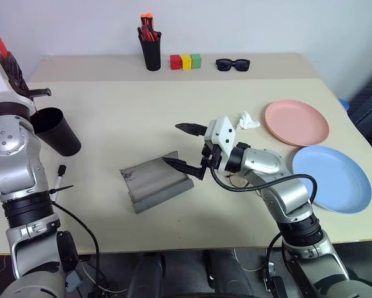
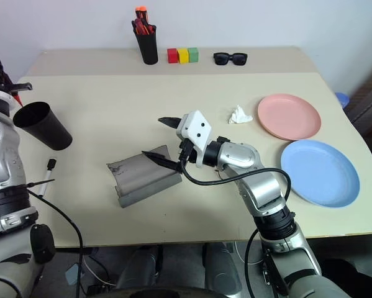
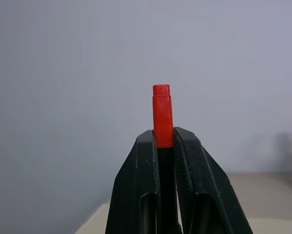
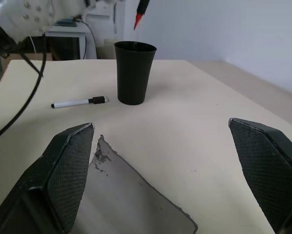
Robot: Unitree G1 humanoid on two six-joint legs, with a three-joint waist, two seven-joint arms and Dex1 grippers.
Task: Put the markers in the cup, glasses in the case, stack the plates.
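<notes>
The red marker (image 3: 162,116) is clamped in the left end effector (image 1: 12,67), raised above the black cup (image 1: 55,130) near the table's (image 1: 123,105) left edge. The white marker (image 1: 59,176) lies beside the cup. Over the open grey case (image 1: 154,180), the right end effector (image 1: 186,146) hangs spread wide, empty.

A black pen holder (image 1: 152,52) stuffed with orange-red pens (image 1: 148,26) stood at the table's (image 1: 123,105) far edge, well beyond the right gripper; red, yellow and green blocks (image 1: 186,61) sat beside it; black sunglasses (image 1: 233,64) lay further along; a crumpled white tissue (image 1: 246,121) lay just behind the right gripper.
</notes>
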